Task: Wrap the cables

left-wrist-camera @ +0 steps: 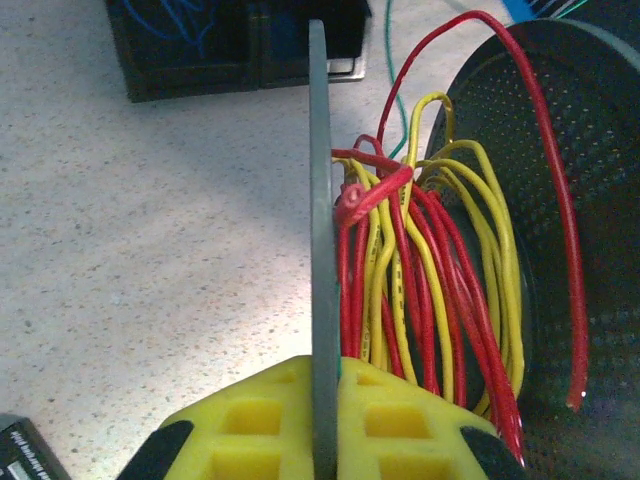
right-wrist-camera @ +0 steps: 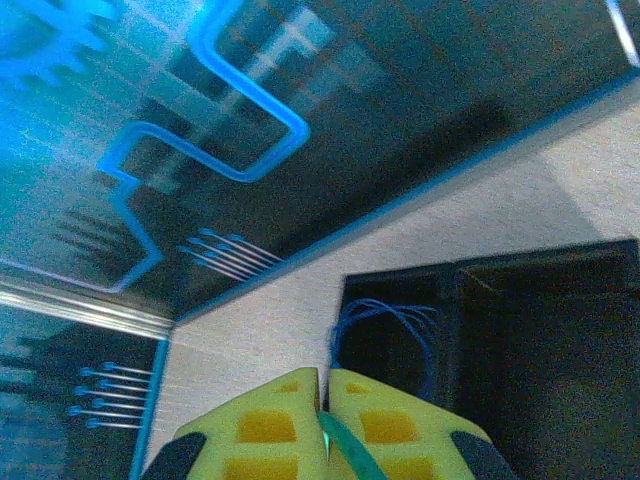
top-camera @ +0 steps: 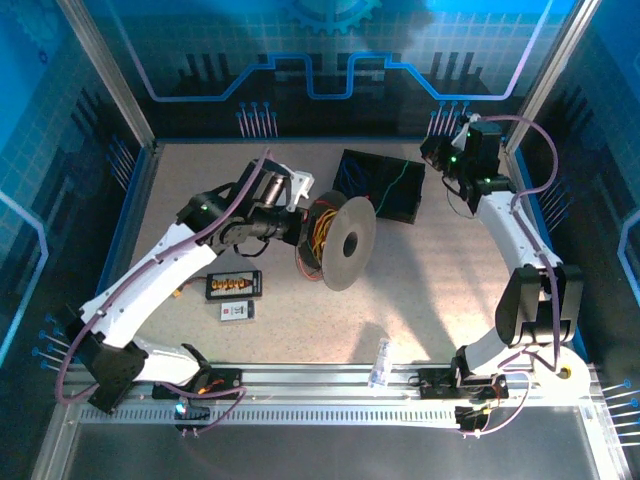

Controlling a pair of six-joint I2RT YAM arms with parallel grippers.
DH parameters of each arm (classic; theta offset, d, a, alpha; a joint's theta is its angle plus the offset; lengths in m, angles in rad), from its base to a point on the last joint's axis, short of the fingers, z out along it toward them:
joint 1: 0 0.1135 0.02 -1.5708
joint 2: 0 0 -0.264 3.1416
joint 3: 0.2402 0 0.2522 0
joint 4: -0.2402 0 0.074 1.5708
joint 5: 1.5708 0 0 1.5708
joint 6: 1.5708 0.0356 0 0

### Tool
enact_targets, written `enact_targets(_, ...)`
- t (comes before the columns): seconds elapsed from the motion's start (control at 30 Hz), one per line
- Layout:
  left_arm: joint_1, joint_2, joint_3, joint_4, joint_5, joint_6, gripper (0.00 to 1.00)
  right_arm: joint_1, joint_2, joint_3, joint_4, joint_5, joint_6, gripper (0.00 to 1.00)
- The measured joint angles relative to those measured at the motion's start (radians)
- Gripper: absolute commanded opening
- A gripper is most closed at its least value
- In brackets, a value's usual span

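Pinching the grey flange of the spool (left-wrist-camera: 318, 150) edge-on with left tool (left-wrist-camera: 325, 385). Seeing red and yellow cables (left-wrist-camera: 420, 290) looped loosely round the core, between the flanges, mid-desk (top-camera: 440, 270). Gripping a thin green cable (right-wrist-camera: 345, 450) with right tool (right-wrist-camera: 325, 392) — pads together on it — near the black box (right-wrist-camera: 540, 330) holding blue cables (right-wrist-camera: 390, 318).
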Motion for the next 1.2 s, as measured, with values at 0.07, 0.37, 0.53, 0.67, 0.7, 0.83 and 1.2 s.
enact_targets(0.07, -0.001, 0.023, -0.013, 0.016, -0.034, 0.0, 0.0, 0.003, 0.0, 0.049, -0.001, -0.033, 0.013, 0.0)
enact_targets(0.37, -0.003, 0.153, -0.018, 0.066, -0.117, -0.002, 0.0, 0.13, -0.008, 0.141, 0.036, -0.142, 0.046, 0.0)
enact_targets(0.53, -0.002, 0.218, -0.002, 0.061, -0.166, -0.015, 0.0, 0.249, -0.044, 0.14, 0.037, -0.174, 0.032, 0.0)
enact_targets(0.67, 0.014, 0.225, 0.01, 0.064, -0.179, -0.047, 0.0, 0.334, -0.101, 0.122, 0.037, -0.174, 0.003, 0.0)
enact_targets(0.7, 0.021, 0.225, 0.012, 0.064, -0.181, -0.058, 0.0, 0.352, -0.117, 0.113, 0.036, -0.172, -0.003, 0.0)
enact_targets(0.83, 0.056, 0.223, 0.012, 0.062, -0.182, -0.096, 0.0, 0.435, -0.193, 0.067, 0.018, -0.149, -0.045, 0.0)
enact_targets(1.2, 0.157, 0.224, 0.096, -0.069, -0.222, -0.176, 0.0, 0.741, -0.343, -0.178, 0.058, 0.067, -0.136, 0.0)
